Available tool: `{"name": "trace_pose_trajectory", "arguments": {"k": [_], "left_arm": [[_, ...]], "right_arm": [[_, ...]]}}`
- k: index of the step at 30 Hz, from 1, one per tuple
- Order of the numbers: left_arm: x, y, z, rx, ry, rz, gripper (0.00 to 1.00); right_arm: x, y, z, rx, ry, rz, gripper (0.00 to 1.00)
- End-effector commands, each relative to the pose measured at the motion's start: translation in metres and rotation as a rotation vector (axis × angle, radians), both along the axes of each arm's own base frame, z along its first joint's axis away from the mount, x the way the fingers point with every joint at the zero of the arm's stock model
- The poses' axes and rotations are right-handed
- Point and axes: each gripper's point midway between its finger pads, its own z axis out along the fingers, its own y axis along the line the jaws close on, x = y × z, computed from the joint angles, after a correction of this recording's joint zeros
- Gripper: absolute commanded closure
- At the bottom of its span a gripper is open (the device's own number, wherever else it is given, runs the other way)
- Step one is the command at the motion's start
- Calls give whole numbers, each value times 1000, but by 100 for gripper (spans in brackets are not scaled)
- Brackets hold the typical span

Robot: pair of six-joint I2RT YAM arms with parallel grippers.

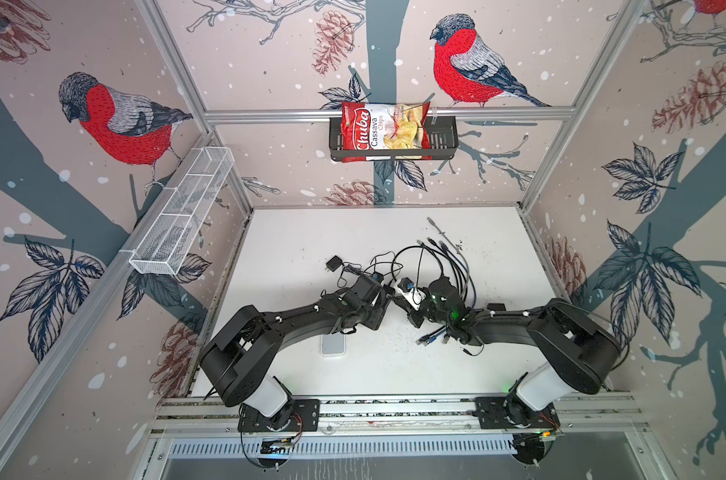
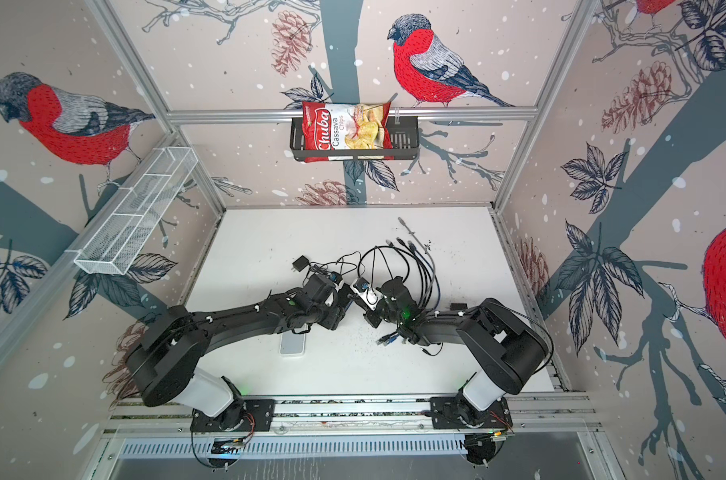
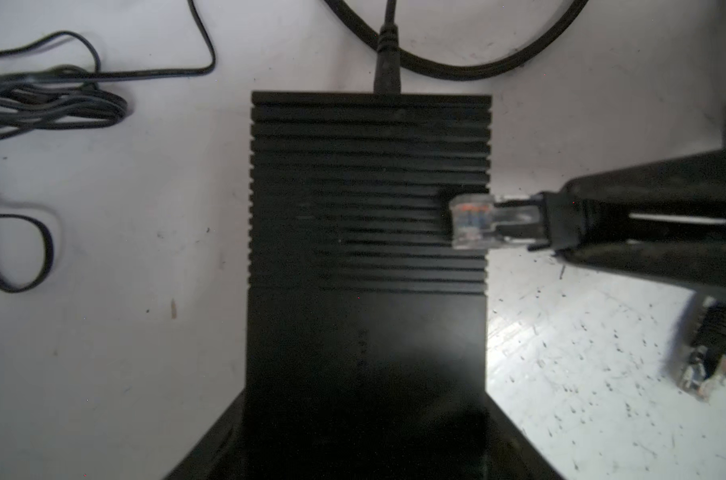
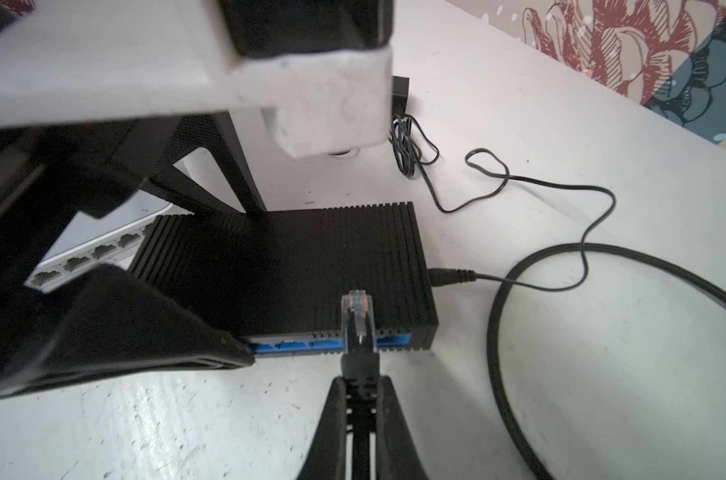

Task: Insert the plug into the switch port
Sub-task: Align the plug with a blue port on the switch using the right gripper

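The black ribbed switch (image 3: 365, 208) lies on the white table, and my left gripper (image 3: 365, 440) is shut on it, a finger on each long side. Its blue row of ports (image 4: 307, 345) faces my right gripper. The clear plug (image 4: 356, 309) sticks out of my right gripper (image 4: 359, 388), which is shut on the plug's black boot. The plug's tip hangs over the switch's top edge, above the ports and outside them. From the left wrist, the plug (image 3: 473, 220) overlaps the switch's right edge. In both top views the wrists hide most of the switch.
A white switch (image 4: 91, 249) lies behind my left finger (image 4: 124, 332). A thin power lead (image 4: 532, 195) and a thick black cable (image 4: 494, 340) loop beside the switch. Black cables (image 1: 448, 257), an adapter (image 1: 333, 264) and loose plugs (image 1: 430, 337) lie nearby.
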Motion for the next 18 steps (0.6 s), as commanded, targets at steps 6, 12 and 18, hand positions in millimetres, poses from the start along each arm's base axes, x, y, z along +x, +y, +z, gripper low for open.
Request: {"name": "trace_pose_trajectory", "arguments": {"k": [6,12,18], "left_arm": [[11,-3,11,-19,-54,14,61],[9,-5,16,-43,-61,3,61],[5,-8,15,-59,-49,-14,61]], "right_arm": [[-5,-15,7,1,-26,-39,100],[-5,-13,0,-10,-14,-34,100],[-4,-5,2,13,-15,-19,100]]}}
